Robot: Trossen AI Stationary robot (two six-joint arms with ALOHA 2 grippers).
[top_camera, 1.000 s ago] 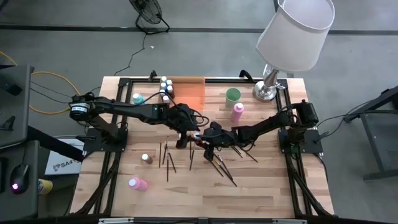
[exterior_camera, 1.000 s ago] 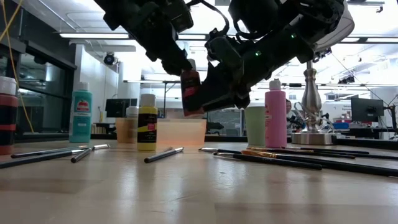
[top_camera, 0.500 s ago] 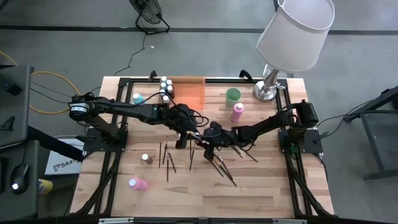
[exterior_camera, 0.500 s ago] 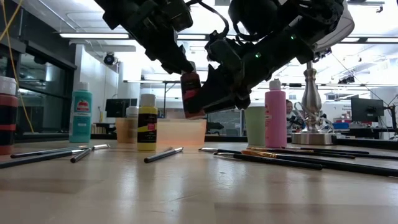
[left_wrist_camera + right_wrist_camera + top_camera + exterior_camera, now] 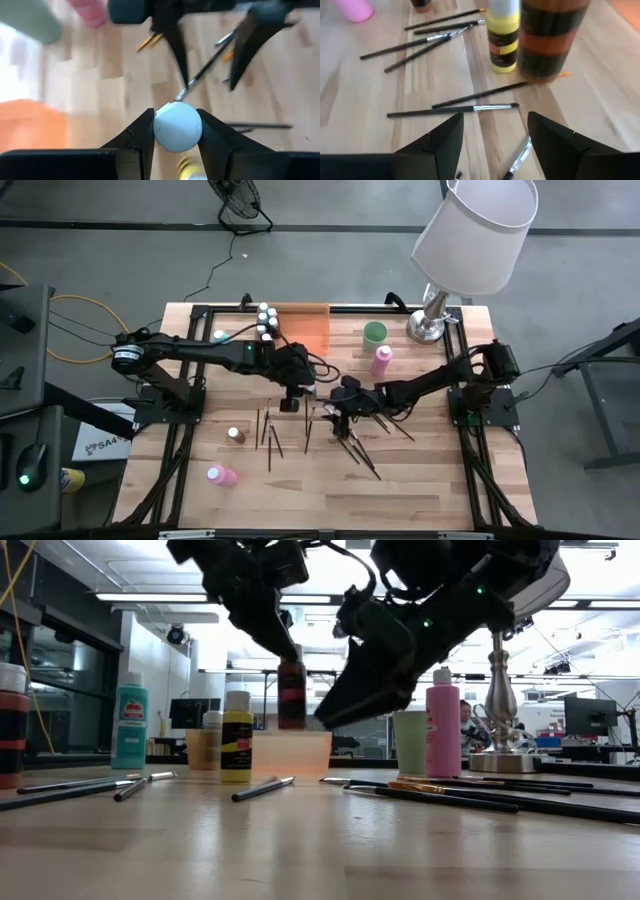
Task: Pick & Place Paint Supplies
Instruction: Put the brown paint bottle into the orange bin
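One brown bottle (image 5: 291,695) hangs gripped by left end effector (image 5: 177,131) (right end effector (image 5: 495,131) released, beside).

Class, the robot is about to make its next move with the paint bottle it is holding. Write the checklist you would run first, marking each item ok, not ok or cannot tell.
1. Left gripper jaws closed on the brown bottle's white cap: ok.
2. Bottle upright and off the table: ok.
3. Right gripper jaws open, holding nothing: ok.
4. Right gripper apart from the bottle: ok, though close.
5. Orange tray shows bare space: ok.
6. Grip firm enough for carrying: cannot tell.
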